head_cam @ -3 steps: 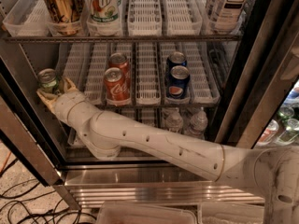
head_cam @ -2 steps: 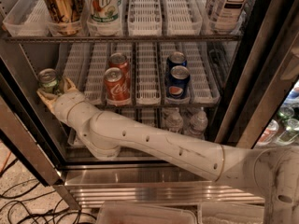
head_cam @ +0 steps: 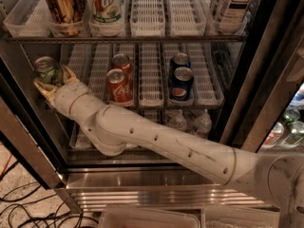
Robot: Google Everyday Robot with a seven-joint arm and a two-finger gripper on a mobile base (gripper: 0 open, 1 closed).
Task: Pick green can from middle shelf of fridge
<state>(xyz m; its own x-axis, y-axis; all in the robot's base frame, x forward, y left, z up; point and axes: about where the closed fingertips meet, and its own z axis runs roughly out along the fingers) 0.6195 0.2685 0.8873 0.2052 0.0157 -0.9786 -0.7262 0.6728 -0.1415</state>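
Note:
The green can (head_cam: 45,69), pale green with a silver top, is held upright above the far left of the middle shelf (head_cam: 150,82), by the fridge's dark left door edge. My gripper (head_cam: 52,78) sits at the can's base with one finger on each side of it, shut on the can. The white arm reaches in from the lower right, across the fridge's stainless-steel sill (head_cam: 142,178). The can's lower half is hidden behind the gripper.
Two red cola cans (head_cam: 118,84) and two blue cans (head_cam: 180,80) stand in the shelf's lane trays. Above are a gold can (head_cam: 61,6), a tall green-and-white can (head_cam: 107,4) and a bottle (head_cam: 232,4). Small water bottles (head_cam: 190,122) stand below. Cables (head_cam: 23,208) lie on the floor.

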